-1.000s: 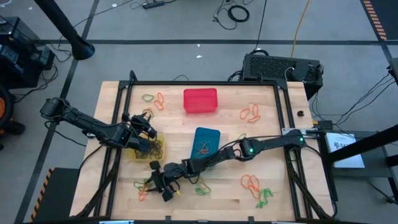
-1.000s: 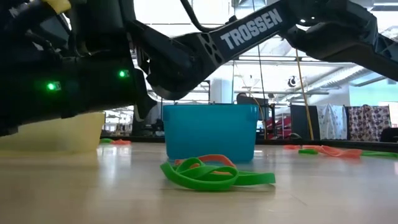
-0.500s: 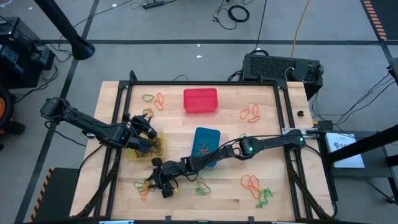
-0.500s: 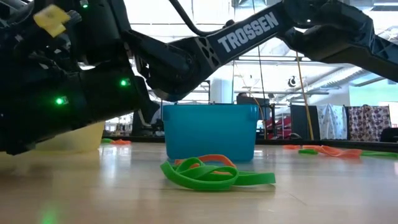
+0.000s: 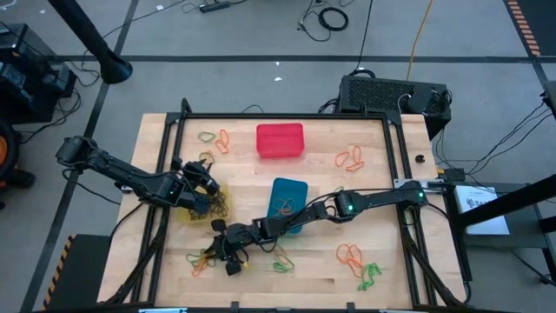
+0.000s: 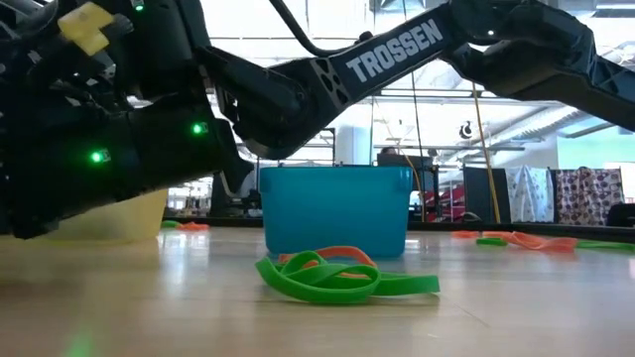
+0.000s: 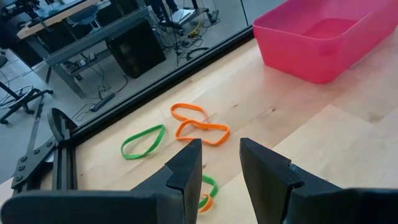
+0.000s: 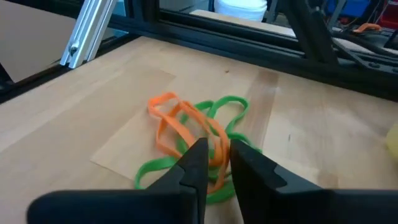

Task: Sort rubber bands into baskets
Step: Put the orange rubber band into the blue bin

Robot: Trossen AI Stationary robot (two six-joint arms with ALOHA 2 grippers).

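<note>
Two arms crowd the table's near-left corner. Right gripper, fingers nearly together, noses a band tangle; any grip is hidden. Left gripper, fingers apart, hovers over the half-hidden yellow basket. Blue basket stands mid-table, red near the far edge.

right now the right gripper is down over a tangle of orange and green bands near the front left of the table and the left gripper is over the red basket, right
Not quite. The right gripper is indeed over the orange and green bands near the table's front left, but the left gripper hangs by the yellow basket, not the red basket, which sits alone at the far edge. The high view shows it.
</note>
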